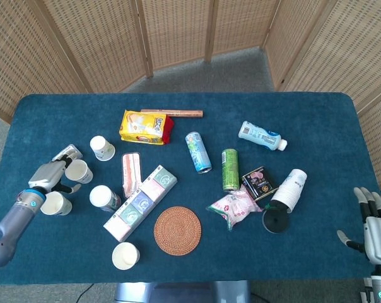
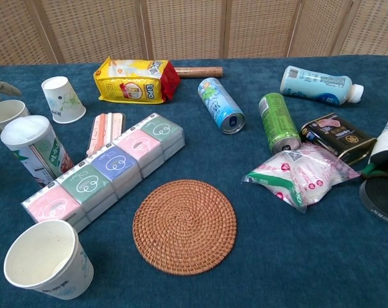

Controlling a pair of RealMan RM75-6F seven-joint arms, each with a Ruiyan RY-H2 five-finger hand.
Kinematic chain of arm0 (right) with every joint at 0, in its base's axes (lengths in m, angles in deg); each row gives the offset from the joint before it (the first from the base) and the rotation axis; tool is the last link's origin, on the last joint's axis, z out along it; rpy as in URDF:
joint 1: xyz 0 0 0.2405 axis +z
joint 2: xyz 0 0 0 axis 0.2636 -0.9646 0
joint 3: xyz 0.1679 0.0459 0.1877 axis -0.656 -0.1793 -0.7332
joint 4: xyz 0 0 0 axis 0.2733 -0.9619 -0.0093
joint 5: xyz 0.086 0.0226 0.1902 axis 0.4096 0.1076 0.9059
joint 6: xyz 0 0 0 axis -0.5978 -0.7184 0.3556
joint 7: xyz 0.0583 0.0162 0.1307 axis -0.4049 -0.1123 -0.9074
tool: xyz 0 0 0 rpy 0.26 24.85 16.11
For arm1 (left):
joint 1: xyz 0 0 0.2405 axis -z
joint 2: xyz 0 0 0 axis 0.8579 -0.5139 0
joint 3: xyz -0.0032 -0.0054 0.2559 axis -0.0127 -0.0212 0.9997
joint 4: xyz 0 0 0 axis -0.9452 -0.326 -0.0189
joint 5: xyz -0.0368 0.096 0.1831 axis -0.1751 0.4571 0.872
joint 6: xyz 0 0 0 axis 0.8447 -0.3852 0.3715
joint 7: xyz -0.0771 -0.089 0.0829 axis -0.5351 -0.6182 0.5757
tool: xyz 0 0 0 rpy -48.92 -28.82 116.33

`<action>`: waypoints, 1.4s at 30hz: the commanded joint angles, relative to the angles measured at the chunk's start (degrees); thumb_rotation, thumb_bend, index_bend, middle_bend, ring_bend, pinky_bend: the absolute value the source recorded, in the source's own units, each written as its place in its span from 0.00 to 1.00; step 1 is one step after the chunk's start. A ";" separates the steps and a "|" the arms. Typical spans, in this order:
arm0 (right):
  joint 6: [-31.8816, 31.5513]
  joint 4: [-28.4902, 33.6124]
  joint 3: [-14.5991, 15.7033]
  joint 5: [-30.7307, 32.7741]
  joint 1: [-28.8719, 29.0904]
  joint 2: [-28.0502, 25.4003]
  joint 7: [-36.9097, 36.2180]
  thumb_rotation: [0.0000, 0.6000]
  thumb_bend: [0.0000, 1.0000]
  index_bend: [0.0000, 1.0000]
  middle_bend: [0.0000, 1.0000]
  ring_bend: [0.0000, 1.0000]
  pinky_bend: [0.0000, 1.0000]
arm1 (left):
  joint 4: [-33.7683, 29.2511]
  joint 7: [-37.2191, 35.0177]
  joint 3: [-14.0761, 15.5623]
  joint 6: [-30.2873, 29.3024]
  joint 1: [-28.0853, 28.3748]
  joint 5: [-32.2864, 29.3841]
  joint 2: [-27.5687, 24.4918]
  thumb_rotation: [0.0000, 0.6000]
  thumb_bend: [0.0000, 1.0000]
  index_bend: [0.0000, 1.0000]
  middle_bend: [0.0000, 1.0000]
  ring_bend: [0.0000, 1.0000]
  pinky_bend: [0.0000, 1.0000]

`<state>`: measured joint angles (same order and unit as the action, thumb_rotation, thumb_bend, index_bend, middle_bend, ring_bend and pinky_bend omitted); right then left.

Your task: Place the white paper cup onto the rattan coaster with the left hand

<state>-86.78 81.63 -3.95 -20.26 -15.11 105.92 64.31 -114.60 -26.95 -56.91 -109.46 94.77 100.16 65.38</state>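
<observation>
The round rattan coaster [image 1: 177,230] [image 2: 184,226] lies near the table's front edge. Several white paper cups stand at the left. One open cup [image 1: 79,171] [image 2: 4,115] sits right beside my left hand [image 1: 48,177], between its spread fingers and thumb, and I see no firm hold. Another open cup [image 1: 55,203] stands just below the hand. The hand's fingertips [image 2: 1,86] show at the left edge of the chest view, above the cup's rim. My right hand [image 1: 376,224] hangs open off the table's right front corner, holding nothing.
An upturned cup [image 1: 102,148], a lidded cup [image 1: 104,197] and a front cup [image 1: 125,255] stand nearby. A row of tissue packs [image 1: 140,202] lies between the cups and the coaster. A yellow snack bag [image 1: 145,126], cans, a bottle and pouches lie further right.
</observation>
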 commanded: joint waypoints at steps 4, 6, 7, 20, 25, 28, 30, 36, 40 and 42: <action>0.00 0.14 0.14 -0.01 -0.19 -0.14 0.18 1.00 0.22 0.00 0.00 0.00 0.00 | 1.71 -0.22 0.39 -0.18 0.22 0.44 1.22 0.94 0.38 0.01 0.05 0.07 0.30; -0.01 0.24 0.15 0.03 -0.24 -0.24 0.29 1.00 0.22 0.00 0.00 0.00 0.00 | 2.29 0.18 0.71 -0.29 0.30 0.26 1.62 0.96 0.40 0.03 0.07 0.11 0.37; -0.08 0.30 0.13 0.00 -0.28 -0.26 0.23 1.00 0.22 0.00 0.00 0.00 0.00 | 2.42 0.21 0.78 -0.20 0.34 0.06 1.74 0.97 0.40 0.03 0.07 0.12 0.39; 0.08 0.56 0.27 -0.42 -0.45 -0.51 -0.48 1.00 0.22 0.00 0.00 0.00 0.00 | 4.21 -1.41 0.51 -0.47 0.25 0.23 3.16 1.00 0.46 0.18 0.20 0.28 0.50; 0.14 0.49 0.19 -0.33 -0.45 -0.47 -0.52 1.00 0.22 0.00 0.00 0.00 0.00 | 4.76 -1.83 0.37 -1.03 0.08 0.69 3.61 1.00 0.47 0.22 0.24 0.31 0.53; 0.15 0.52 0.17 -0.49 -0.41 -0.43 -0.56 1.00 0.22 0.00 0.00 0.00 0.00 | 4.82 -2.12 0.24 -1.11 0.00 0.56 3.64 1.00 0.49 0.23 0.26 0.33 0.54; 0.24 0.55 0.19 -0.72 -0.31 -0.38 -0.50 1.00 0.22 0.00 0.00 0.00 0.00 | 4.66 -2.45 0.13 -0.81 0.02 0.47 3.36 1.00 0.49 0.24 0.26 0.34 0.54; 0.54 0.46 0.13 -1.06 -0.01 -0.15 -0.74 1.00 0.22 0.00 0.00 0.00 0.00 | 1.95 -3.53 -0.85 -1.78 -0.23 1.48 1.02 1.00 0.50 0.24 0.26 0.35 0.55; 0.61 0.53 0.17 -1.44 0.12 -0.14 -0.79 1.00 0.22 0.00 0.00 0.00 0.00 | -2.44 -5.11 -2.16 -2.85 -0.64 3.07 -2.64 1.00 0.50 0.23 0.26 0.35 0.55; 0.51 0.59 0.17 -1.72 0.16 -0.13 -0.89 1.00 0.22 0.00 0.00 0.00 0.00 | -5.28 -6.16 -3.06 -3.50 -0.85 4.17 -5.08 1.00 0.50 0.23 0.26 0.35 0.55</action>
<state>-86.25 82.20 -3.78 -21.98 -14.96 105.78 63.43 -117.41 -31.92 -58.93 -112.14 94.23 103.09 62.57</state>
